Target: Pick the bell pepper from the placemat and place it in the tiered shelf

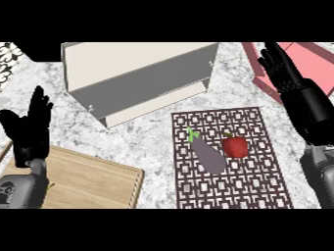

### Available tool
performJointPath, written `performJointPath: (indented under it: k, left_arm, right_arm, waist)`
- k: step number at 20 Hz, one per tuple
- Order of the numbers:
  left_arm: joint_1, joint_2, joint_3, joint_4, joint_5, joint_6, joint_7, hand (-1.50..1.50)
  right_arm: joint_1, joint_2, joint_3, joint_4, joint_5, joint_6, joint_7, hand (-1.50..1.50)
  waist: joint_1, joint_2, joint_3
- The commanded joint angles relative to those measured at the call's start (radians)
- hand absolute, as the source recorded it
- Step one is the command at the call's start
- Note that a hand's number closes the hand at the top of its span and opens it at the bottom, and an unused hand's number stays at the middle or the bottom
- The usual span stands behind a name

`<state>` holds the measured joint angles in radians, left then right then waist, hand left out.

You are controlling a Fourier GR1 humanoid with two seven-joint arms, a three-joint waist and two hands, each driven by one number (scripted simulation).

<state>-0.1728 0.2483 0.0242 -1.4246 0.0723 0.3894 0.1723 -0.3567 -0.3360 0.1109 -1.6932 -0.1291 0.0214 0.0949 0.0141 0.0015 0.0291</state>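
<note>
The fingers (40,100) of the left hand (26,128) are straight and held close together, pointing up, holding nothing; this hand rests at the left edge of the view, above a wooden cutting board (90,181). The right hand (289,78) at the upper right also has its fingers extended and relaxed, empty, raised over the edge of a pink tray (328,63). A red bell pepper (234,146) sits on a dark patterned placemat (234,181) in the lower middle of the marble counter (155,132). Just to its left, nearly touching it, lies a purple eggplant (209,157) with a green stem. The white tiered shelf (137,73) stands at the upper left of the placemat, well apart from the pepper. Both hands are away from the pepper.
</note>
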Motion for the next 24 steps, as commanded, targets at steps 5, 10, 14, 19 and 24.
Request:
performJointPath:
  k: [5,10,14,19,24]
  left_arm:
    - [0.103,0.045,-0.115,0.024,-0.036,-0.147,-0.026,0.0]
    - [0.158,0.051,-0.173,0.013,0.007,-0.273,-0.057,0.0]
    - [0.182,0.082,-0.196,-0.012,0.016,-0.367,-0.097,0.0]
    - [0.186,0.059,-0.203,0.039,-0.011,-0.373,-0.148,0.0]
    - [0.139,0.046,-0.188,0.07,-0.015,-0.368,-0.14,0.0]
  right_arm:
    - [0.18,-0.157,-0.187,0.015,0.298,-0.29,0.092,-1.5]
    - [0.388,-0.03,-0.263,0.076,0.428,-0.566,0.143,1.5]
    - [0.544,0.093,-0.159,-0.072,0.392,-0.554,-0.058,-1.5]
    - [0.583,0.097,0.031,-0.232,0.561,-0.51,0.034,-1.5]
    - [0.558,0.036,0.147,-0.308,0.719,-0.345,0.374,-1.5]
  waist:
    - [-0.123,-0.016,-0.036]
    - [-0.092,-0.01,-0.029]
    - [-0.031,-0.006,-0.029]
    - [-0.021,-0.003,-0.031]
    - [-0.011,0.0,-0.033]
